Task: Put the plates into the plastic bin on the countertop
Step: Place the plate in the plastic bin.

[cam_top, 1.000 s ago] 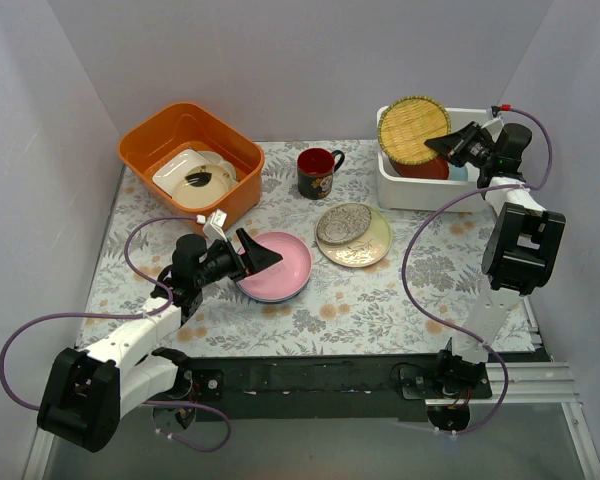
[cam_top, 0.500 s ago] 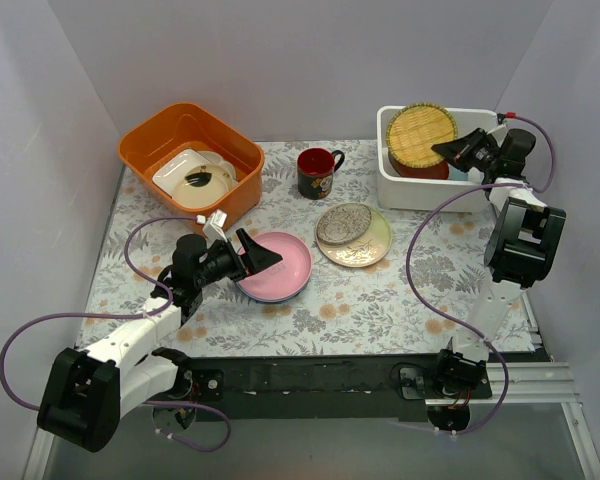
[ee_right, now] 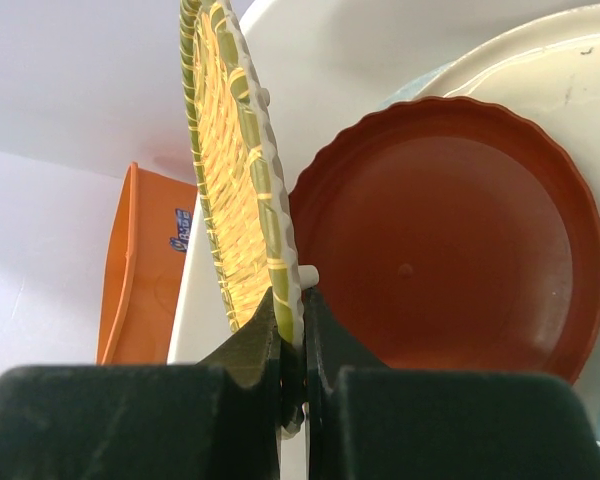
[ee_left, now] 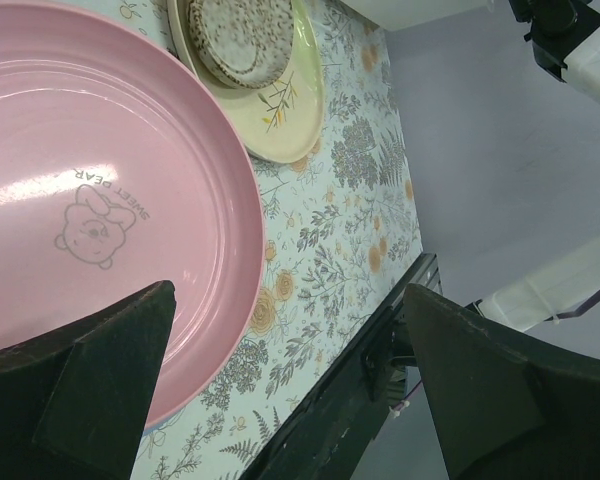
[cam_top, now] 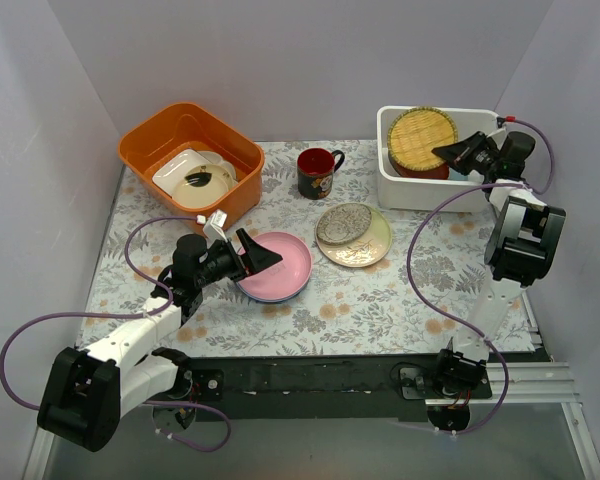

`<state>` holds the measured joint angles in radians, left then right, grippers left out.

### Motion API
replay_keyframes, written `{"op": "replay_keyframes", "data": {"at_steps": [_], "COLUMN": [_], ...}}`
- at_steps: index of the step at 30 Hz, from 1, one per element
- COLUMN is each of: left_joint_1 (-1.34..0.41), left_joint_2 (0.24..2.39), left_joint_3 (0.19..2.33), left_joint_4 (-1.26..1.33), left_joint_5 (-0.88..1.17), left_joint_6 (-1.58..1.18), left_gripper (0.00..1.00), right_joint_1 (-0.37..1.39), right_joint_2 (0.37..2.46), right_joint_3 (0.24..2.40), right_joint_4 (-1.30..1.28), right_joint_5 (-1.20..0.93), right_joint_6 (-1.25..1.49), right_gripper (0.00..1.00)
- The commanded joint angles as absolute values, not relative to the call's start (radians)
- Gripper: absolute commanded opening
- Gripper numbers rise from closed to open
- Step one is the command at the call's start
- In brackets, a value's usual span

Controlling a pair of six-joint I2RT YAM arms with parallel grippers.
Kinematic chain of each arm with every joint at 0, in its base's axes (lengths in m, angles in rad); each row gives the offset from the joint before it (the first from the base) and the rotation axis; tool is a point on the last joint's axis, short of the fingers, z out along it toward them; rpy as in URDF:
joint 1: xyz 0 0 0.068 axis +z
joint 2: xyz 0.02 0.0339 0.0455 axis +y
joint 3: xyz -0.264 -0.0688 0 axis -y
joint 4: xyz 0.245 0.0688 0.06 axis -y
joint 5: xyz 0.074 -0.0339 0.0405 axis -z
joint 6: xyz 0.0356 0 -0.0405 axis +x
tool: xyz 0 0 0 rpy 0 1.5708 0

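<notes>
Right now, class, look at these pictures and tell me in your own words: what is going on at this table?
The right claw is shut on the rim of the yellow woven plate, holding it tilted over a red-brown plate that lies in the plastic bin. The left claw is open, poised at the near edge of the pink plate on the countertop. A grey patterned plate sits on a cream plate nearby, not yet binned.

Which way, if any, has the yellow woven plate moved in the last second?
Yes. The yellow woven plate, held by the right gripper, shifted rightward, off the plastic bin's left rim to inside its walls.
</notes>
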<state>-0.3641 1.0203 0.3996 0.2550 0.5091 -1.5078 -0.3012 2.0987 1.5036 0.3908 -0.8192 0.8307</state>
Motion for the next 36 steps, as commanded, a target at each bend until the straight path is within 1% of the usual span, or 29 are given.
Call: {"op": "replay_keyframes", "data": {"at_steps": [1,13,16,19,20,22,23,25,26,28,29,31,32,35,36], "left_joint_1": [-0.368,-0.368,-0.368,-0.368,-0.368,-0.368,-0.368,-0.368,-0.368,-0.368,-0.368,-0.368,-0.368,-0.368,-0.368], "left_joint_2": [1.017,1.032,1.032,1.031,1.031,1.031,1.031,1.031,1.029,1.026,1.025,1.02,1.02,1.017,1.017], "left_joint_3": [0.422,0.431,0.433,0.431,0.433,0.431,0.43,0.43,0.43,0.425,0.426,0.425,0.425,0.423,0.423], "left_joint_4": [0.267,0.265,0.264,0.261,0.261,0.261,0.261,0.261,0.259,0.259,0.258,0.258,0.258,0.256,0.256], "left_joint_5": [0.512,0.515,0.515,0.514,0.514,0.511,0.512,0.512,0.512,0.512,0.511,0.511,0.511,0.511,0.511], "left_joint_6": [-1.5,-1.494,-1.491,-1.491,-1.491,-1.491,-1.491,-1.491,-1.491,-1.491,-1.491,-1.493,-1.493,-1.491,-1.491], "left_gripper": [0.98,0.98,0.98,0.98,0.98,0.98,0.98,0.98,0.98,0.98,0.98,0.98,0.98,0.98,0.98], "right_joint_1": [-0.307,-0.307,-0.307,-0.307,-0.307,-0.307,-0.307,-0.307,-0.307,-0.307,-0.307,-0.307,-0.305,-0.305,-0.307], "right_joint_2": [2.111,2.186,2.201,2.207,2.207,2.206,2.204,2.198,2.195,2.192,2.183,2.165,2.16,2.138,2.134], "right_joint_3": [1.552,1.585,1.585,1.586,1.586,1.586,1.586,1.586,1.586,1.586,1.583,1.577,1.574,1.574,1.572], "right_joint_4": [0.43,0.373,0.37,0.367,0.367,0.362,0.361,0.356,0.351,0.339,0.334,0.304,0.295,0.259,0.256], "right_joint_5": [-0.851,-0.839,-0.841,-0.842,-0.842,-0.841,-0.841,-0.839,-0.838,-0.831,-0.827,-0.799,-0.789,-0.758,-0.755], "right_joint_6": [0.825,0.801,0.798,0.795,0.795,0.792,0.788,0.782,0.779,0.77,0.759,0.744,0.721,0.689,0.684], "right_gripper": [0.01,0.02,0.06,0.13,0.2,0.25,0.3,0.35,0.4,0.46,0.56,0.65,0.74,0.85,0.87]}}
